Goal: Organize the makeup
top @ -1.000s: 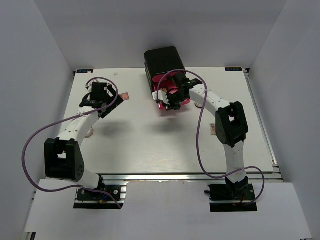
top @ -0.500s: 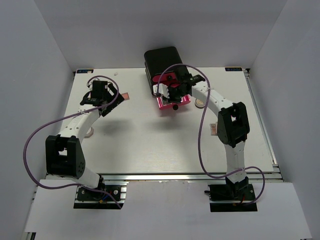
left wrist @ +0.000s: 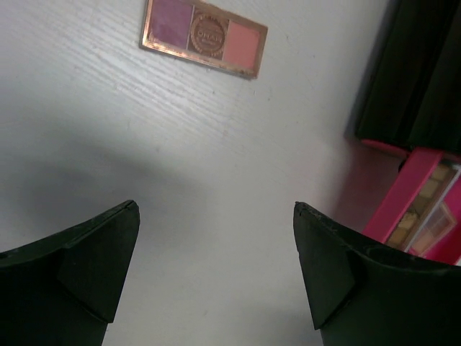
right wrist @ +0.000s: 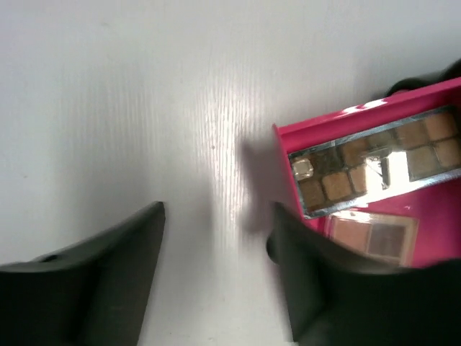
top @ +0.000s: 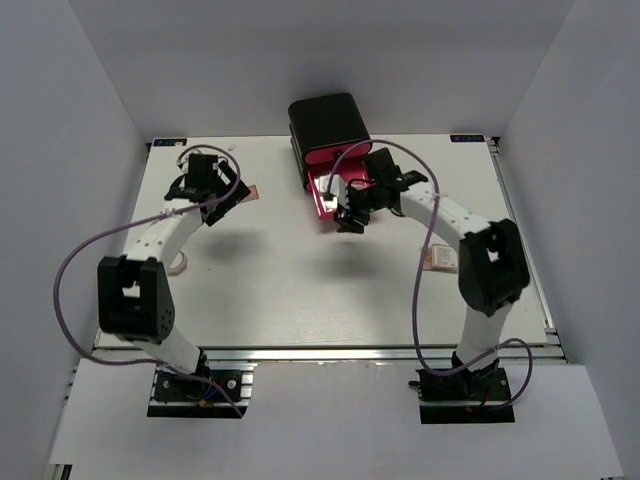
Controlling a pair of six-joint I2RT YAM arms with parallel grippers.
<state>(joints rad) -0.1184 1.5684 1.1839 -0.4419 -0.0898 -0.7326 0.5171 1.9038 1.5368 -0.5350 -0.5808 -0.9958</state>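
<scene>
Open pink drawer point(top: 322, 196) juts from black box point(top: 327, 125) onto bare table point(top: 300, 270) centre.

Black box point(top: 325, 122) on white table point(top: 290, 290)

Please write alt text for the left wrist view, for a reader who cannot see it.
A rectangular gold-rimmed palette with purple, brown and pink pans lies on the white table, beyond the open, empty left pincer. At the right edge stands a black box with a pink drawer pulled out, tan makeup inside.
</scene>
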